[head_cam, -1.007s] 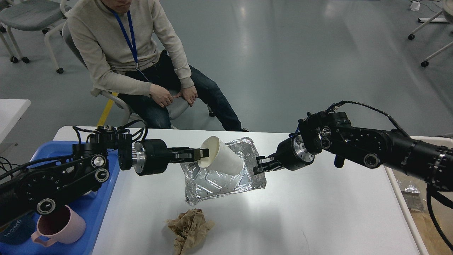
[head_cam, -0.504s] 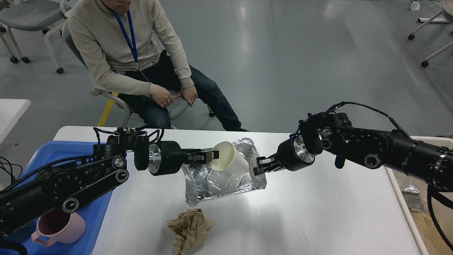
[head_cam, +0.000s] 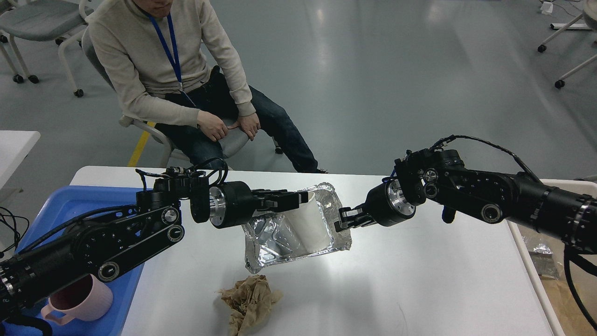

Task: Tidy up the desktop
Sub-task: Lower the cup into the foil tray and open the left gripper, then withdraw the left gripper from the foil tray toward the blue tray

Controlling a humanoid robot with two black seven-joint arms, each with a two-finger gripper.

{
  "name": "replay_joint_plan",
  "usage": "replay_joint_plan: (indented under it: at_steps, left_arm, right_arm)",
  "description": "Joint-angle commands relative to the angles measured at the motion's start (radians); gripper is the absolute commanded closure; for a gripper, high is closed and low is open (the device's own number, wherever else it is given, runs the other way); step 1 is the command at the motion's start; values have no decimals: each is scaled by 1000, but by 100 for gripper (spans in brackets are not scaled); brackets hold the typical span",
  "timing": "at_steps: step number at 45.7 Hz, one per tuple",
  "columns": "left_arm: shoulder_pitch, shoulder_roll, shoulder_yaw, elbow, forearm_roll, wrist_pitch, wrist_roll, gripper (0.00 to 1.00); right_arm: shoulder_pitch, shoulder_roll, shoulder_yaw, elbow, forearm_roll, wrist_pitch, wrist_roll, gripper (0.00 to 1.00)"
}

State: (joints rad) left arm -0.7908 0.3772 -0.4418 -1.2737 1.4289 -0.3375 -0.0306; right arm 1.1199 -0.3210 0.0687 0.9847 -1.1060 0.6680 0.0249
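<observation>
The white desktop (head_cam: 419, 280) fills the lower view. A crumpled silver foil bag (head_cam: 275, 238) lies at its middle. My left gripper (head_cam: 298, 199) is open by the rim of a white paper cup (head_cam: 312, 226), which now lies in the bag. My right gripper (head_cam: 341, 220) is shut on the foil bag's right edge. A crumpled brown paper wad (head_cam: 249, 301) lies on the desktop in front of the bag.
A blue tray (head_cam: 65, 205) stands at the left edge with a pink mug (head_cam: 81, 301) in it. A beige bin (head_cam: 550, 266) with wrappers stands at the right edge. A seated person (head_cam: 172, 79) faces the far side of the table.
My left arm has moved right with the cup, bringing it down from a raised tilt into the foil bag. My right gripper has stayed on the bag's edge.
</observation>
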Motion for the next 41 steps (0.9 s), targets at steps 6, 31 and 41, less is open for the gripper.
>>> replay_joint_plan:
  at_steps: [6, 31, 41]
  left_arm:
    - [5, -34, 0, 56, 12, 49, 11, 36]
    - [-18, -66, -104, 111, -34, 158, 34, 36]
    - [-15, 55, -95, 39, -50, 89, 35, 33]
  right_arm:
    - [-2, 0, 6, 0, 0, -1, 0, 100]
    - [-5, -9, 10, 0, 0, -1, 0, 100]
    - [-9, -29, 10, -1, 0, -1, 0, 100]
